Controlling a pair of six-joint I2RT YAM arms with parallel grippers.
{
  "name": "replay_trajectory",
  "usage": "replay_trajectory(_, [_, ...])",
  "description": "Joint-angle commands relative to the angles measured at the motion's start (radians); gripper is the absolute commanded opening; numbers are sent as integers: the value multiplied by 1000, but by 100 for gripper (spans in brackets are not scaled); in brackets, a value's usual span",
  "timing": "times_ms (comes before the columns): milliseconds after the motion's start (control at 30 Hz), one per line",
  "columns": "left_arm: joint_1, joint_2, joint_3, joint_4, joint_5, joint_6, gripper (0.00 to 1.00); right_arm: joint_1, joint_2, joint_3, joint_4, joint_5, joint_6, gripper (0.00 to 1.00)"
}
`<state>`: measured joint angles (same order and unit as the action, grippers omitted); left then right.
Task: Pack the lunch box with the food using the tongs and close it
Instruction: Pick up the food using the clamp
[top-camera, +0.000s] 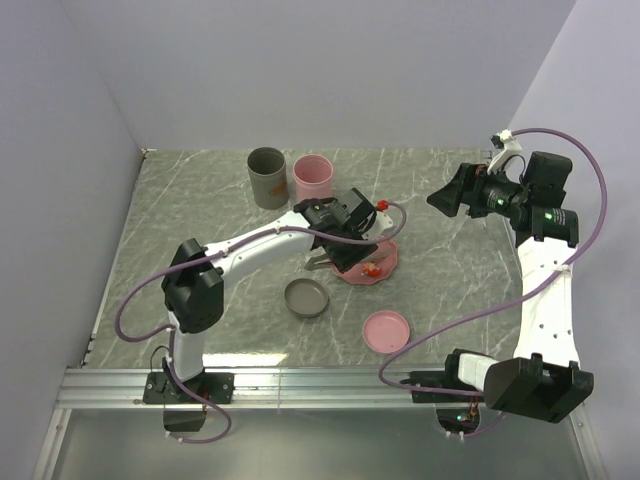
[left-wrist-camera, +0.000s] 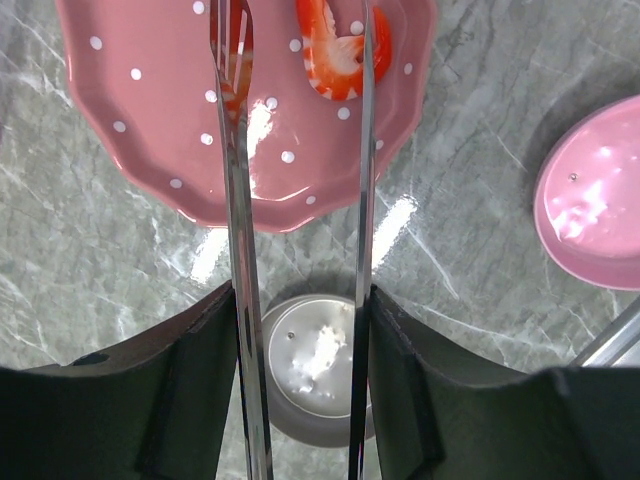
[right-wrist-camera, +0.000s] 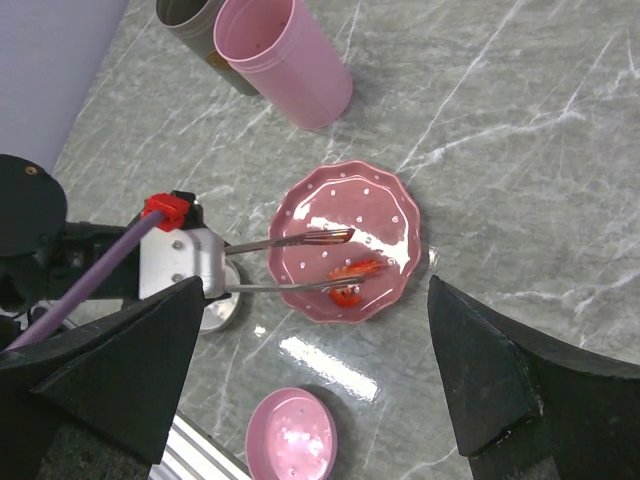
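My left gripper (left-wrist-camera: 300, 320) is shut on the tongs (left-wrist-camera: 236, 250), pressing their two slim metal arms from outside. The tongs' tips stand apart over the pink scalloped plate (left-wrist-camera: 150, 100). A red-orange shrimp piece of food (left-wrist-camera: 330, 60) lies on the plate between the tips, against the right arm. From the top view the tongs (top-camera: 330, 262) reach from the left gripper (top-camera: 340, 235) to the shrimp (top-camera: 372, 270). My right gripper (top-camera: 445, 195) hangs open and empty, high at the right. The lunch box shows as two open cups, grey (top-camera: 267, 177) and pink (top-camera: 313, 178), at the back.
A grey round lid (top-camera: 306, 298) lies on the marble table just below the left wrist. A pink round lid (top-camera: 386, 330) lies nearer the front edge. The metal rail of the arm bases runs along the near edge.
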<state>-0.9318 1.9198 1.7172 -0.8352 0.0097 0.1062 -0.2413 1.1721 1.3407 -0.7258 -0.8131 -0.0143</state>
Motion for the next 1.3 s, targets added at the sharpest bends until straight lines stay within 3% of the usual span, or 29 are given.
replay_trajectory(0, [-12,11,44,25,-36,-25,55,-12,-3,18,32,-28,13,99])
replay_trajectory(833, [-67,82,38,39,-117,-16,48,-21,17,9,31,-32,11,99])
replay_trajectory(1267, [-71,81,50,13,-174,-8,32,-30,11,3,31,-41,10,99])
